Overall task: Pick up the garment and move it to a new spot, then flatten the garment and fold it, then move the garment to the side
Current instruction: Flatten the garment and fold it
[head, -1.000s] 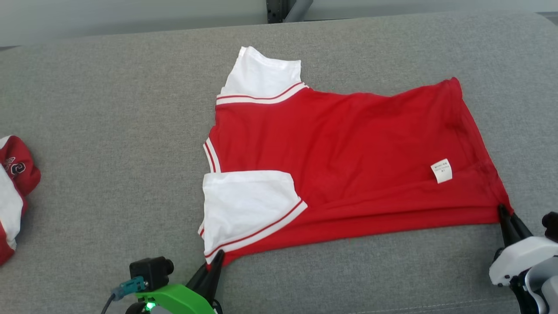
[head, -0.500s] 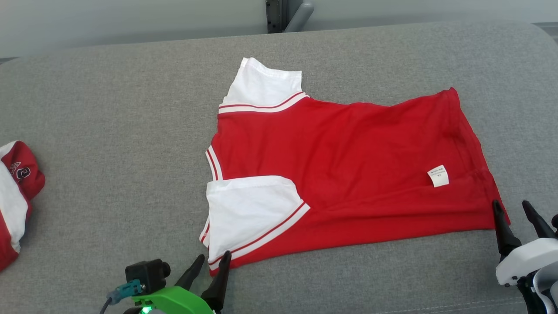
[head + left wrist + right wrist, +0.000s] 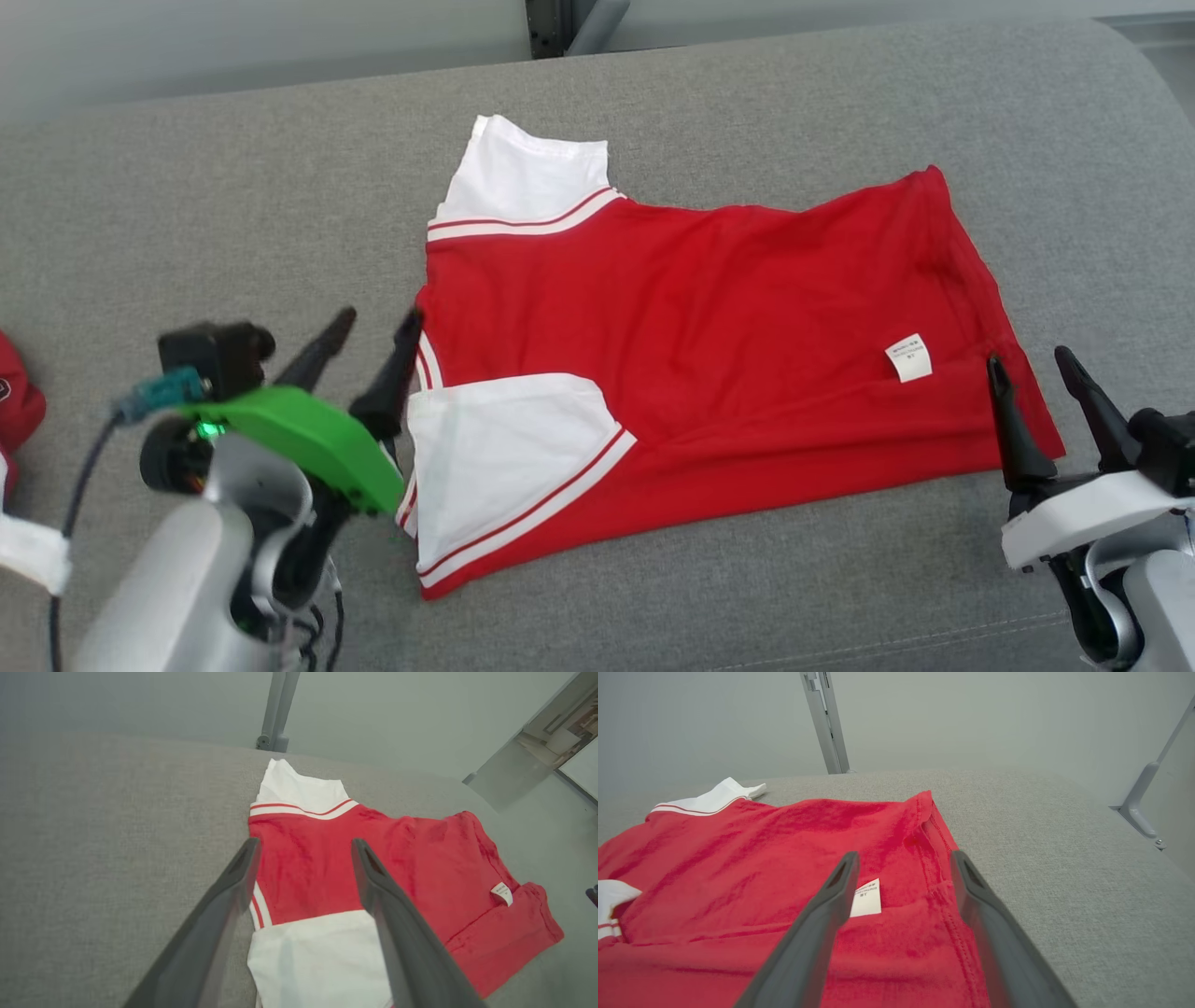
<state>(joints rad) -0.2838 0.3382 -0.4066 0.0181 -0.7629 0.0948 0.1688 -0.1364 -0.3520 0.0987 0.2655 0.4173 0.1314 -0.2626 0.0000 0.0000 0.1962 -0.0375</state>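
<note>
On the grey cushion [image 3: 187, 187] the red-and-white jersey [image 3: 691, 327] looks light and limp, best pinched at its near sleeve and hem corner, while left gripper [image 3: 378, 319] and right gripper [image 3: 1029, 359] hang spread, empty.

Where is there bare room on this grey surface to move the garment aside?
Bare: the stretch between the red garment and the second garment at the left edge, and the strip right of the red garment's hem. Crowded: the near corners, where the open left gripper and right gripper stand.
</note>
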